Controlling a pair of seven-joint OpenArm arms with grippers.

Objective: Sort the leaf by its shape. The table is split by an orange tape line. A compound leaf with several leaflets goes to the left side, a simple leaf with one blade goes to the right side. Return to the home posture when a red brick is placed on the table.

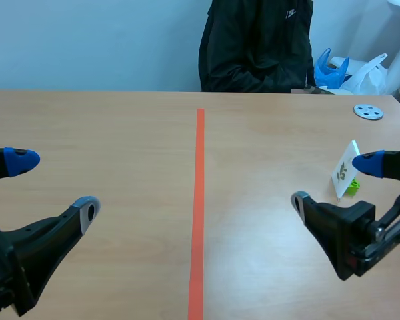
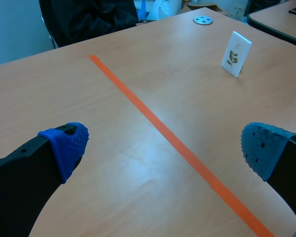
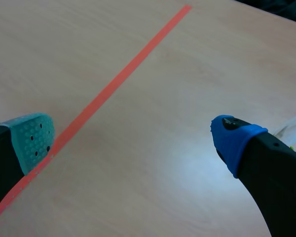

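Pale wooden tabletop (image 1: 120, 133), orange tape line (image 1: 200, 200) down its middle. Leaf card (image 1: 345, 170) stands right of the line, near the right jaws. The leaf looks compound, so it probably belongs left. Both left jaws and right jaws wide, empty. Sorting not begun; no red brick seen.

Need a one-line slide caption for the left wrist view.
Left gripper open over the orange tape line on the table; leaf card standing ahead.
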